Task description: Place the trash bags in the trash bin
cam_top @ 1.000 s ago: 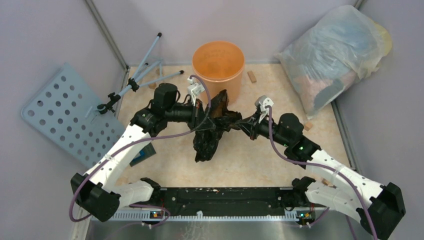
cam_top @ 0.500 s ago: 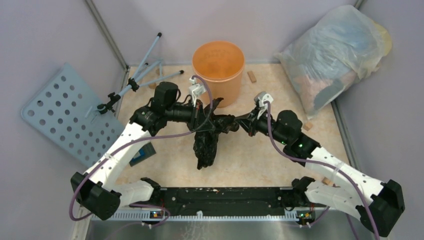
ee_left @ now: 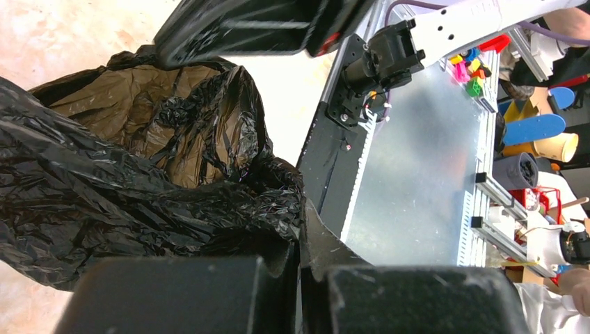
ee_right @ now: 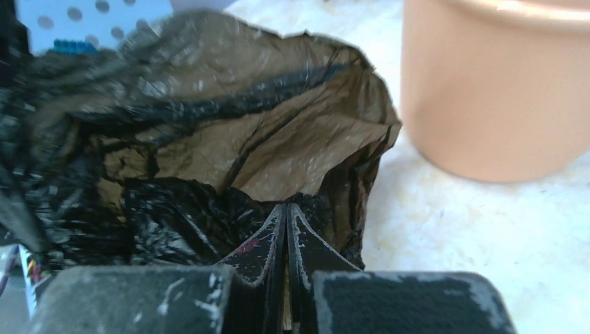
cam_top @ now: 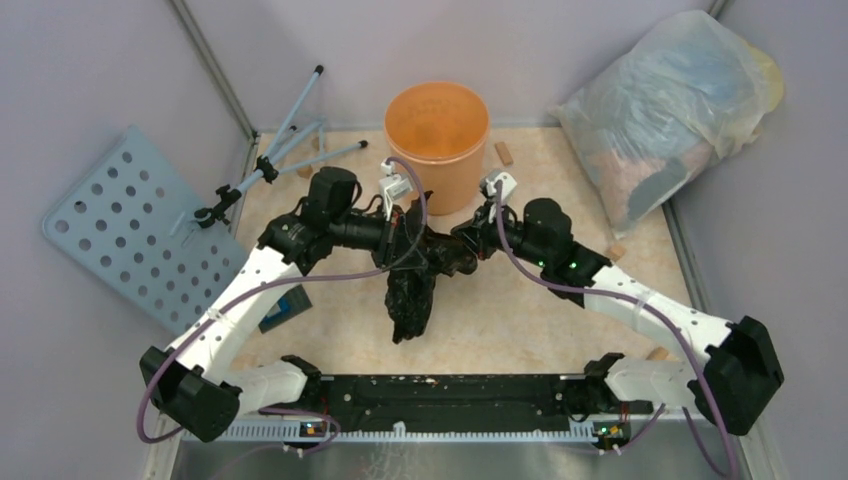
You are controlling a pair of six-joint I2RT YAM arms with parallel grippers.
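The thin, glossy, crinkled black bag (cam_top: 412,290) droops floppy between the left gripper (cam_top: 407,235) and the right gripper (cam_top: 463,245), each pinched tight on its plastic, at six o'clock from the smooth, round, tapered orange bucket (cam_top: 437,140).

The left arm (cam_top: 240,290) and right arm (cam_top: 640,305) are flanking the black bag (cam_top: 412,290), crowding the approach to the orange bin (cam_top: 437,125). A tripod (cam_top: 266,166) is blocking far left, a stuffed bag (cam_top: 665,110) far right; near floor (cam_top: 500,320) is lying open.
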